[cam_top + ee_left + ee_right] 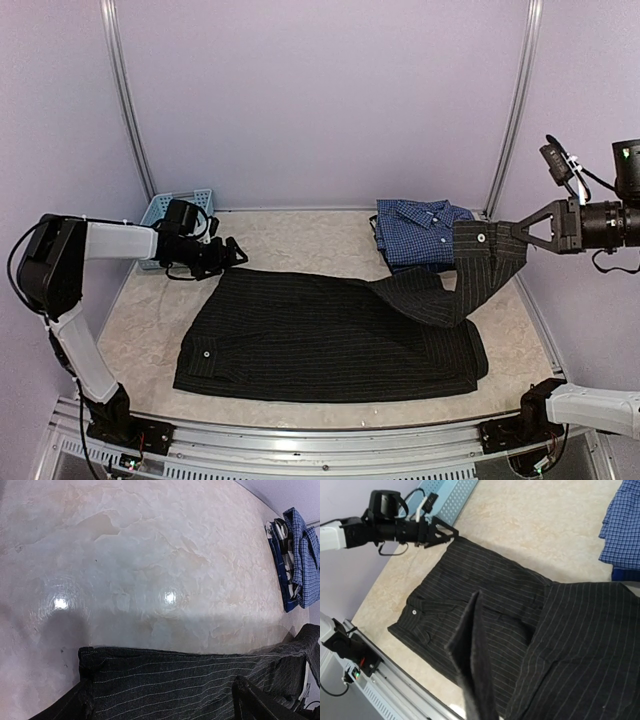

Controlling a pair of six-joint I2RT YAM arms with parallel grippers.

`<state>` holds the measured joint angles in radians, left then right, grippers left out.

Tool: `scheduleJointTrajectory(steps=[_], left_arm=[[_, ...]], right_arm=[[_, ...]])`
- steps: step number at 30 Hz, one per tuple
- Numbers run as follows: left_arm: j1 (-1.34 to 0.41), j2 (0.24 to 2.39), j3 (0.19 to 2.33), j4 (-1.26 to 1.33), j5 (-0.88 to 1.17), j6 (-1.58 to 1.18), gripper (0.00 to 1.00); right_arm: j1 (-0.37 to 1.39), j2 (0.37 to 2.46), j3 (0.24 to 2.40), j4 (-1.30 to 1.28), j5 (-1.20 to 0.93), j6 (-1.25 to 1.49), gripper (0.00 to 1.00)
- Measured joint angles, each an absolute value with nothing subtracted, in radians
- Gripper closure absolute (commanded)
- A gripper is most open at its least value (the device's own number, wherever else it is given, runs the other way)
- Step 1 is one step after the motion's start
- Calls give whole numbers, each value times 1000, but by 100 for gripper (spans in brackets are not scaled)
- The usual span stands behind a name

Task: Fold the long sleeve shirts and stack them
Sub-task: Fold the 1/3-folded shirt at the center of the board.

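**Right tool (500, 230) clamped on the sleeve cuff of the black pinstriped shirt (330, 345); left tool (240, 253) spread wide at that shirt's far left corner.**

The right tool holds the cuff, which has a pale button, raised above the right side of the bench (300, 235). The sleeve sags from the cuff in a band down to the shirt's body. The left tool's fingers stand well apart at the shirt's far left edge, and I cannot tell whether they touch the cloth. The rest of the black shirt lies flat across the middle of the bench. The blue check shirt (425, 230) sits folded at the far right, just behind the lifted sleeve. A light blue basket (165, 212) stands in the far left corner, behind the left arm.
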<state>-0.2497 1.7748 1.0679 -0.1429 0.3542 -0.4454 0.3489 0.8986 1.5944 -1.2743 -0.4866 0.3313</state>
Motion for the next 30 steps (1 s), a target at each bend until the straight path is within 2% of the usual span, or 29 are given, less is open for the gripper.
scheduleJointTrajectory(steps=[10, 19, 23, 30], left_arm=[[-208, 1820, 1079, -73, 355, -345, 13], [-198, 1877, 1065, 9, 435, -221, 14], [-194, 1910, 1073, 26, 460, -182, 24], [-176, 1993, 1115, 25, 529, -160, 48]], right_arm=[[349, 907, 1603, -1283, -473, 307, 100], [349, 927, 1626, -1286, -459, 298, 100], [349, 929, 1627, -1286, -458, 297, 100], [349, 938, 1639, -1287, -455, 297, 100]])
